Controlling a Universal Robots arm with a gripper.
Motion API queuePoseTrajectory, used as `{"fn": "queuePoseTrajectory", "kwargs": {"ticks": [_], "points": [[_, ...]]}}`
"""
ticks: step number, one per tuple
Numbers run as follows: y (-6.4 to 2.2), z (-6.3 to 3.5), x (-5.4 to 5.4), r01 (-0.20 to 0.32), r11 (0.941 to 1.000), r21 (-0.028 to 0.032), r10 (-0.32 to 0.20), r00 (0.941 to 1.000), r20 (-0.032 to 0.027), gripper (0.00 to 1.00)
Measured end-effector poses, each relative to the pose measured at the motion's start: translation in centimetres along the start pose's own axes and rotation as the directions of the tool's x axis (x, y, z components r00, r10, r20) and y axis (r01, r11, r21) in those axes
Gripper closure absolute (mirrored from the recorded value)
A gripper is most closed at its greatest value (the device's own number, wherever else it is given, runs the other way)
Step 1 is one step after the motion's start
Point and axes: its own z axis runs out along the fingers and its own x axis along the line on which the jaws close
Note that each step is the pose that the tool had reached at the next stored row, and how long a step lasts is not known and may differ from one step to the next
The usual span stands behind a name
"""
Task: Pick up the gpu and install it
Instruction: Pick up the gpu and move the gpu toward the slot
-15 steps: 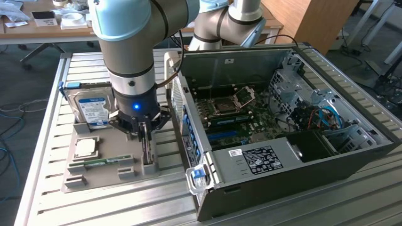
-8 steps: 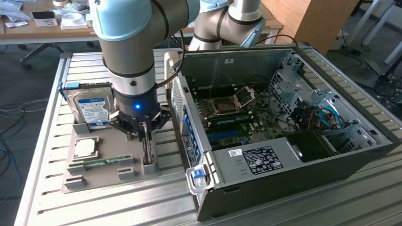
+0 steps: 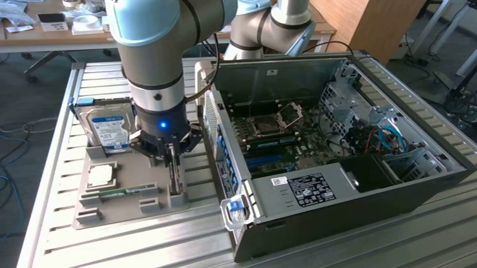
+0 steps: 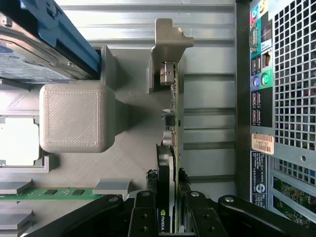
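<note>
I work in a robotics lab, or a workshop very like one. Below me is a slatted metal table (image 3: 417,245). It carries an open computer case (image 3: 328,212) on the exterior view's right and a grey plastic holder (image 3: 111,215) for loose parts on its left. Along the far side runs a wooden desk (image 3: 44,34) littered with small boxes (a chair base (image 3: 46,60) sits beneath it). Cables (image 3: 11,131) trail over the floor at that view's left.

Slatted metal surface (image 3: 149,240), ribs running side to side. Two things sit directly on it: grey printed holder tray (image 3: 89,215) twd exterior view's left, and open black PC case (image 3: 313,223) on its side, just beside tray on exterior view's right, w/ strip of bare slats btwn.
</note>
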Motion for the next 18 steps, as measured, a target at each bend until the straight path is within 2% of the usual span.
{"fn": "queuePoseTrajectory", "kwargs": {"ticks": [18], "points": [[0.21,-3.92,-0.1,0.0,1.0,0.0,0.0,1.0,0.0,0.73]]}}
